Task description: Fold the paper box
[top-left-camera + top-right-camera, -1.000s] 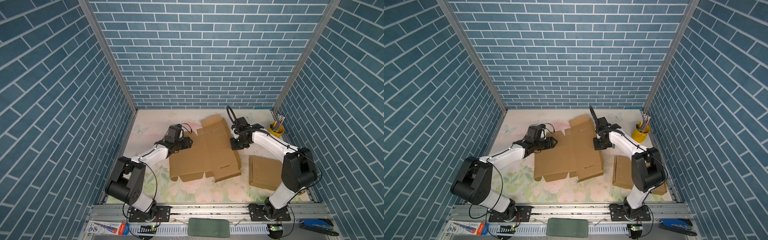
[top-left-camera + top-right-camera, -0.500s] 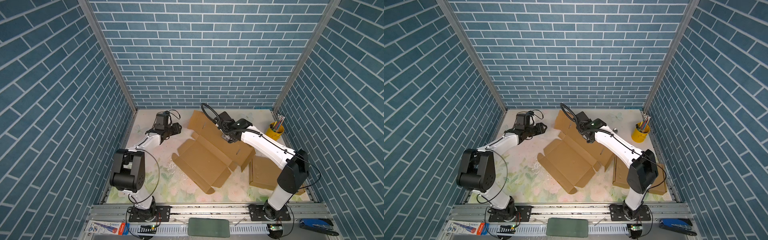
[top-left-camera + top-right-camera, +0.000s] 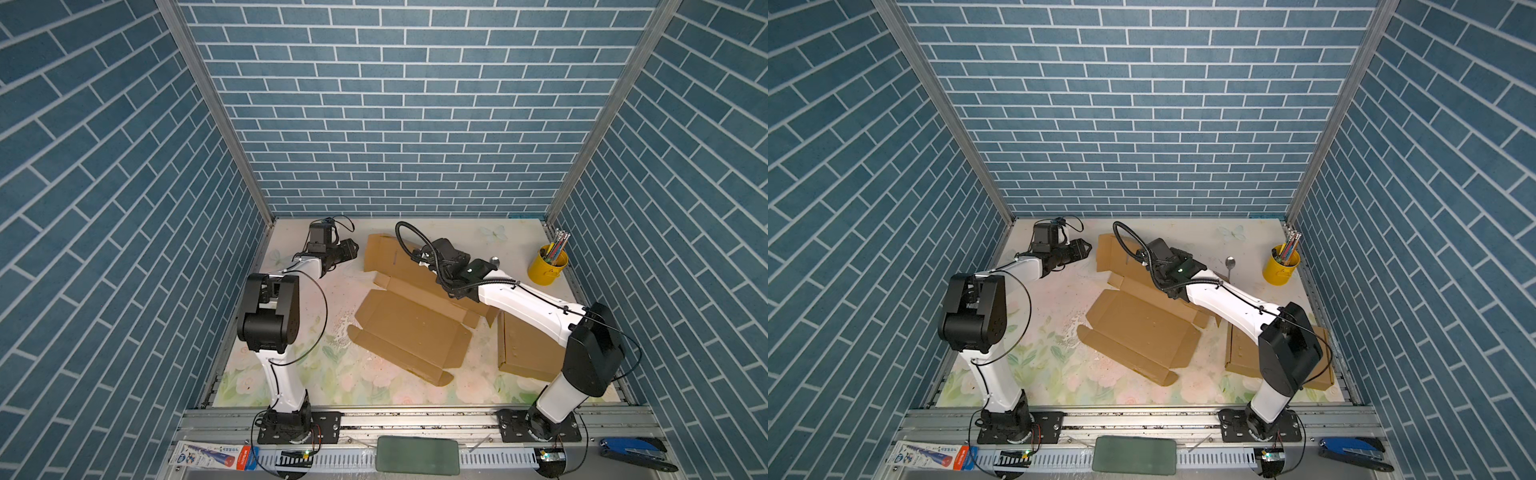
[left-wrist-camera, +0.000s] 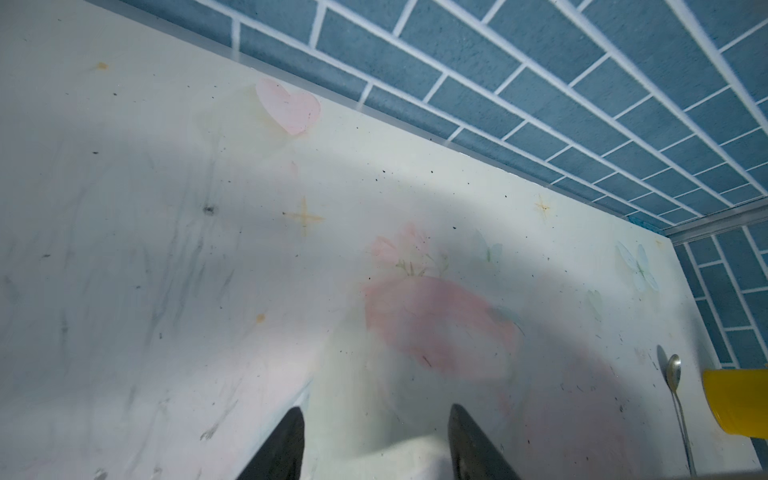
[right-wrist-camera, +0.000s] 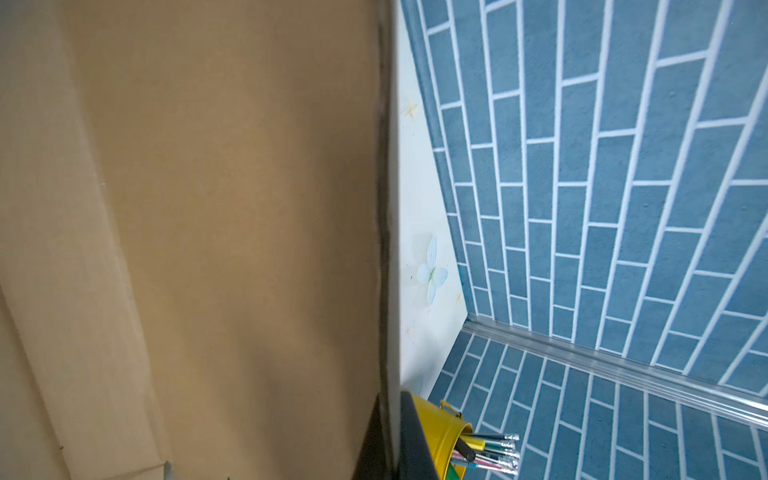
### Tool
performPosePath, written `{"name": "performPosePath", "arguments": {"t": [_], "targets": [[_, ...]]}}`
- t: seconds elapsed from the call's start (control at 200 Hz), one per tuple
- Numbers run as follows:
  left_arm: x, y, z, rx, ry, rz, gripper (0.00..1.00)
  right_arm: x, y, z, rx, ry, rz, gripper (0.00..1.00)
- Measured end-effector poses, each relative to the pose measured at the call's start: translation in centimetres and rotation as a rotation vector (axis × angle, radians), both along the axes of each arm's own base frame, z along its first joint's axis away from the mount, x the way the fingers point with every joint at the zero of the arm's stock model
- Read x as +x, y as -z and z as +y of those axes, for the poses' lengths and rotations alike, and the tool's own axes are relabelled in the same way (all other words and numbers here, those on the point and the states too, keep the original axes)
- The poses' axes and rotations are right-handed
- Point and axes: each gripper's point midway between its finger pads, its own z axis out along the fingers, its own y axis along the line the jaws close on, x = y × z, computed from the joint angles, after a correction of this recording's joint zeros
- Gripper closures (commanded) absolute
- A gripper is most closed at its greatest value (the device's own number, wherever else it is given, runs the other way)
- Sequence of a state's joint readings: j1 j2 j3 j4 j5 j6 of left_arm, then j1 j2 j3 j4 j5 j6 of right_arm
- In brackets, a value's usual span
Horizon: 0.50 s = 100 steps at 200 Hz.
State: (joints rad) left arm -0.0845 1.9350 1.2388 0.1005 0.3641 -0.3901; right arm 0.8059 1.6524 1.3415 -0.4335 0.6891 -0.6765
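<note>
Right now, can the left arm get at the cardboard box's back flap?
Probably yes. The left claw hangs open and empty right beside the back flap, nothing between them; the right claw pinches the cardboard box farther right, seemingly clear of that approach.

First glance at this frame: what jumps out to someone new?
The big unfolded paper box sprawled in the middle, with the right pincer shut on the edge of its far panel. The left pincer hangs open and empty over bare table near the back-left corner; a yellow pen cup stands back right.
</note>
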Motion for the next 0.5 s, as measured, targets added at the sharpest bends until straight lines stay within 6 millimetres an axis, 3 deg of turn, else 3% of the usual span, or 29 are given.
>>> {"name": "performPosePath", "arguments": {"t": [0.135, 0.32, 0.5], "targets": [[-0.5, 2.5, -0.5, -0.022, 0.003, 0.054, 0.43, 0.7, -0.5, 0.0, 0.028, -0.004, -0.03, 1.0], [-2.9, 5.6, -0.3, -0.063, -0.042, 0.147, 0.43, 1.8, 0.0, -1.0, 0.083, 0.022, -0.007, 1.0], [-3.4, 6.2, -1.1, -0.085, -0.058, 0.161, 0.43, 2.5, 1.0, -1.6, 0.125, 0.042, 0.028, 1.0]]}}
